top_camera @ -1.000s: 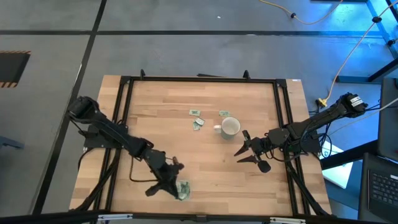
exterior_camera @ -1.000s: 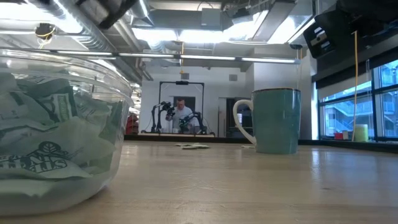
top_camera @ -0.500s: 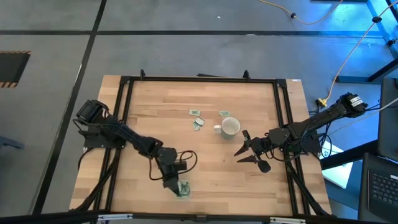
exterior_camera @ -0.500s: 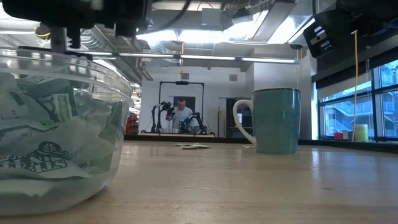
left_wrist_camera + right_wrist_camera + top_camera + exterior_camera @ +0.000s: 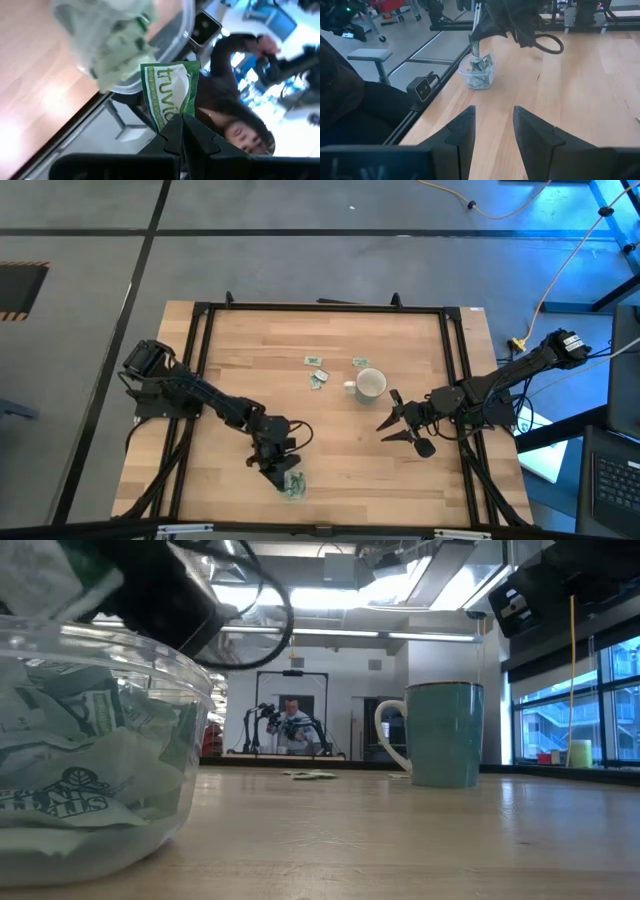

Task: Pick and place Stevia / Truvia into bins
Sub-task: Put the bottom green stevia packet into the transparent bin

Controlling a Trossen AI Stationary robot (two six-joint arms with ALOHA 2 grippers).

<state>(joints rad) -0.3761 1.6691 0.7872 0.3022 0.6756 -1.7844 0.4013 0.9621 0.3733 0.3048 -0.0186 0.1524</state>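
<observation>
Clear dish (image 5: 95,740): cut off by the low view's left and bottom edges.
Loose sachets (image 5: 318,371) near the mug (image 5: 370,385): too small to read print or count.
Person (image 5: 235,120) beyond the desk (image 5: 330,440): blurred in the left wrist view.

There was one wooden table (image 5: 330,360) and two dark arms over it. One teal mug (image 5: 370,385) stood on the boards. One clear dish (image 5: 479,74) sat near the front edge, and the sachets heaped inside it (image 5: 70,775) overlapped too much to count. One Truvia sachet (image 5: 169,95) was pinched between the closed fingers of the left gripper (image 5: 181,125). The right gripper (image 5: 392,424) held none. Beside the mug lay a few loose sachets (image 5: 318,372), perhaps four, though some overlapped. One person (image 5: 291,726) showed in the room behind the table.
</observation>
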